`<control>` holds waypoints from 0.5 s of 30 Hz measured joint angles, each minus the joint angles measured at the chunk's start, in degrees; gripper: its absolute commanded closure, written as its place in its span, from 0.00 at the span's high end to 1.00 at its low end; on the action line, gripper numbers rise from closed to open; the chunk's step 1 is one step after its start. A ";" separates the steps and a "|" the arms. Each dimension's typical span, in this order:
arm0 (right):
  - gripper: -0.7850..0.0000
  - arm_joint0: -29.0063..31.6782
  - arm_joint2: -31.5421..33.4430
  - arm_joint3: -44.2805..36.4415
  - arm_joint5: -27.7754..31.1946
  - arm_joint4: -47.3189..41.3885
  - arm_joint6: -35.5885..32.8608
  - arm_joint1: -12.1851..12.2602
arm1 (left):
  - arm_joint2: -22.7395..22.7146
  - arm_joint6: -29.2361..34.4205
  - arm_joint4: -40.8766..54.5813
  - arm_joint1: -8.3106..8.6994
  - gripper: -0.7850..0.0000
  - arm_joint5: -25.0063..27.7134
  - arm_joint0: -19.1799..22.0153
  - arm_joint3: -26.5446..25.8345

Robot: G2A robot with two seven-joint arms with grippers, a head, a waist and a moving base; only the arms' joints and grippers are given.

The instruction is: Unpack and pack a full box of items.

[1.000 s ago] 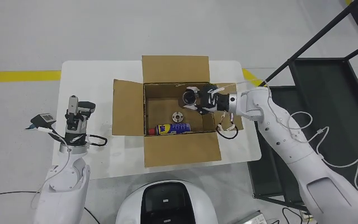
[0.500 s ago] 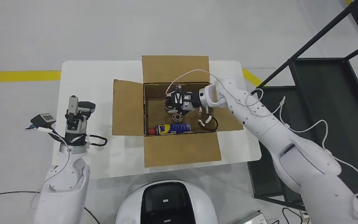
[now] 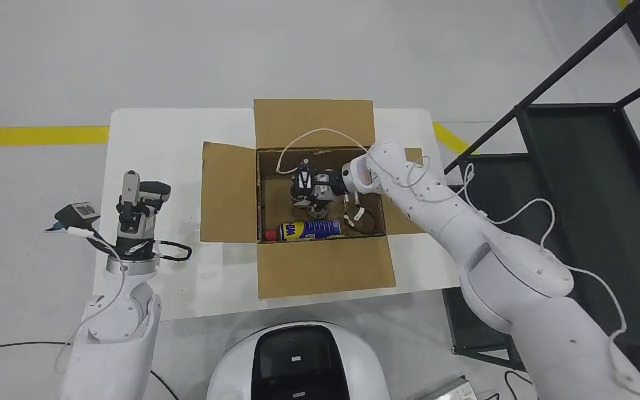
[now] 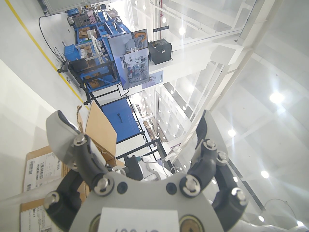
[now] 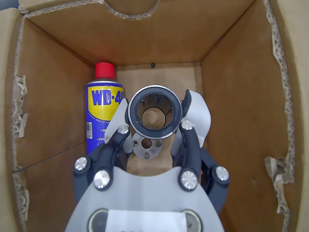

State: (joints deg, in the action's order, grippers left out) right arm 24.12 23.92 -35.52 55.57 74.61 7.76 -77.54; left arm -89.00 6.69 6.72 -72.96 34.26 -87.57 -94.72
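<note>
**Entry: right gripper clamping a black-rimmed hollow steel cylinder low inside the open brown cardboard box.**

My fingers are pressing on both sides of the cylinder, which is hanging just over the box floor. A round steel flange disc with holes is showing right beneath it, half covered by my fingers, and I cannot tell whether the two are joined. A blue-and-yellow spray can with a red cap is lying along a side wall. I am judging the job as midway: pieces are sitting in the box, and this one is going in. A dark speck at the far floor edge is too small to name. My left gripper is standing spread and empty over the left side of the white table, well apart from the box.
</note>
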 measured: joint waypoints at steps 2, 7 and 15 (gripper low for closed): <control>0.31 -0.35 -0.55 2.24 0.04 0.47 0.70 -1.00 | 0.00 0.00 0.00 0.00 1.00 0.00 0.00 0.00; 0.52 -1.00 -1.67 6.83 -0.13 2.40 2.79 -2.93 | 0.00 0.00 0.00 0.00 1.00 0.00 0.00 0.00; 1.00 -1.83 -2.45 11.39 -0.38 5.05 7.07 -4.63 | 0.00 0.00 0.00 0.00 1.00 0.00 0.00 0.00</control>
State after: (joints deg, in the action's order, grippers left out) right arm 22.29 21.47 -24.13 55.19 79.66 14.83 -82.17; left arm -89.00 6.69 6.72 -72.96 34.26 -87.57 -94.72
